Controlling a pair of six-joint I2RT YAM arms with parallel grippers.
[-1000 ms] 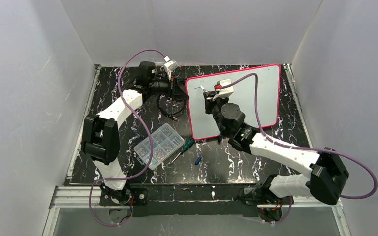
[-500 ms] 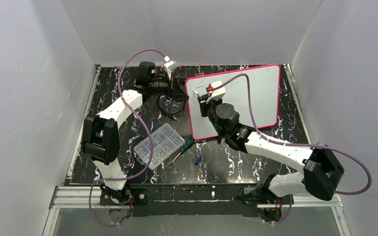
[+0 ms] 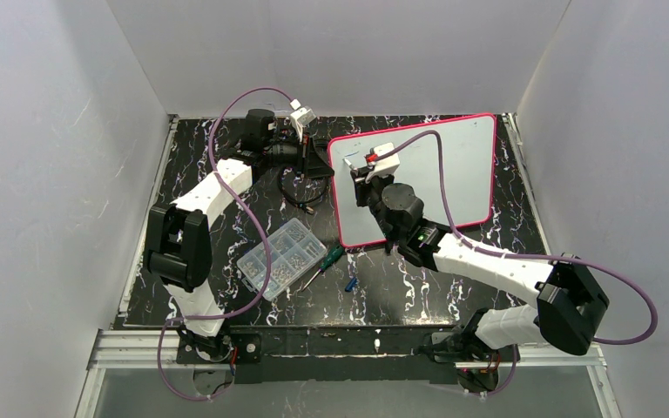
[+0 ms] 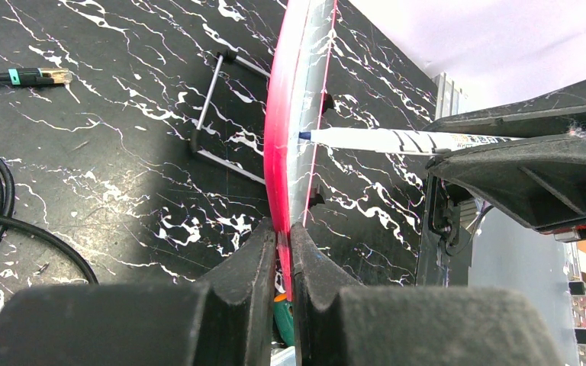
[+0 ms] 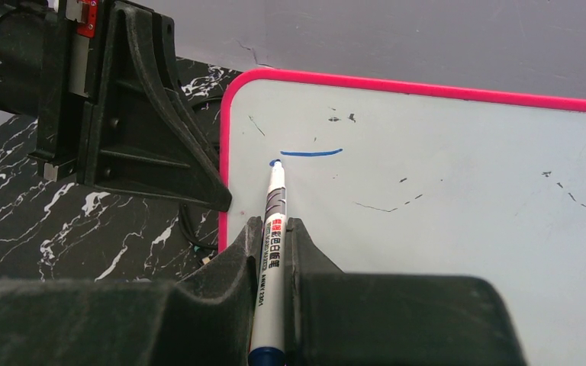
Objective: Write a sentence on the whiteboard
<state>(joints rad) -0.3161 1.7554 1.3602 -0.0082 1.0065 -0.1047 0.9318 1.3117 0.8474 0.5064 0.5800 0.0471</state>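
Both reach forward: my left claw pinches the whiteboard edge, my right claw squeezes a marker touching it.

Plain white panels box the scene in: the back wall straight ahead, the left wall and the right wall angling outward toward the camera. All three are matte and evenly lit, with only soft shading where they meet. Down below sits the table, its top black with white marble veining. Silver metal strips run along its side edges, and an aluminium rail crosses the near edge. Beneath that rail, a dull grey surface fills the bottom. In the right wrist view the wall behind looks greyer, in shadow.
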